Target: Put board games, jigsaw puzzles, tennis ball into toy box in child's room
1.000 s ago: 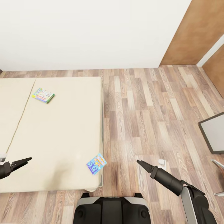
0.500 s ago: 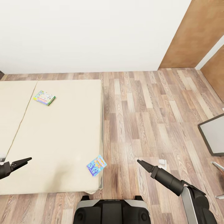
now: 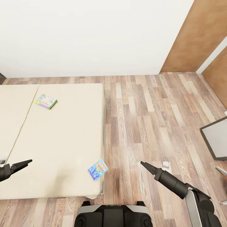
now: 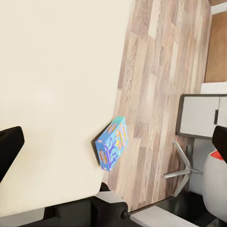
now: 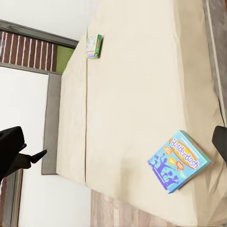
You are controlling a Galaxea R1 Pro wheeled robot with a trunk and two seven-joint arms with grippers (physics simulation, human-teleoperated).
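Observation:
Two board games lie on the beige bed. The blue one sits at the bed's near right corner, right by the edge; it also appears in the left wrist view and the right wrist view. The pale green-edged one rests farther back near the mattress seam. My left gripper hovers open over the bed's near left part. My right gripper is open above the wood floor, right of the blue game. The toy box, jigsaw puzzles and tennis ball are out of view.
A grey-topped piece of furniture with a dark frame stands at the right edge. Metal chair legs show near it. A small white object lies on the floor by my right gripper. A white wall runs behind the bed.
The whole picture has shifted a little, so the camera has moved; bed and games sit slightly lower in frame. The left arm holds the same pose; the right arm has moved slightly to the right.

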